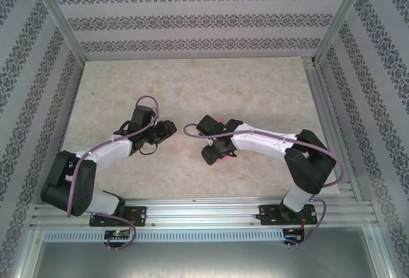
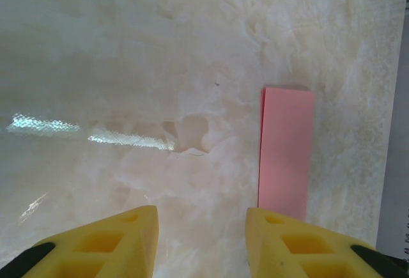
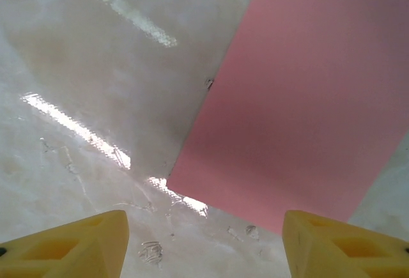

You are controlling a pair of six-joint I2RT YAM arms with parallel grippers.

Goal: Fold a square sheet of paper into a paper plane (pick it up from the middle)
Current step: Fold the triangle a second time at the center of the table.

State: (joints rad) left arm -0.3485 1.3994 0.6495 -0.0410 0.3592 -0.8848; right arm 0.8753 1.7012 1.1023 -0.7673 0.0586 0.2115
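At the near edge, the left arm (image 1: 105, 152) and the right arm (image 1: 265, 142) are seen bolted to an aluminium rail (image 1: 204, 209), both bent inward over the marble-patterned table (image 1: 192, 86). The left gripper (image 1: 169, 129) is held just left of the table's middle. In its wrist view its yellow fingers (image 2: 115, 243) are seen apart, with bare tabletop between them and nothing clamped. The right gripper (image 1: 213, 154) is angled down near the middle of the table, a little nearer than the left one, and a sliver of the pink sheet of paper (image 1: 223, 159) is glimpsed beneath it. In the right wrist view, that gripper's fingers are likewise spread and nothing is gripped. There the pink sheet of paper (image 3: 300, 99) is found lying flat on the table just beyond them, closer to the finger at the right of that view. From the left wrist it is seen as a narrow strip, flat on the table, just past the finger at the right. Whether it has been folded cannot be told. Farther back, the table is enclosed by patterned walls (image 1: 192, 19).
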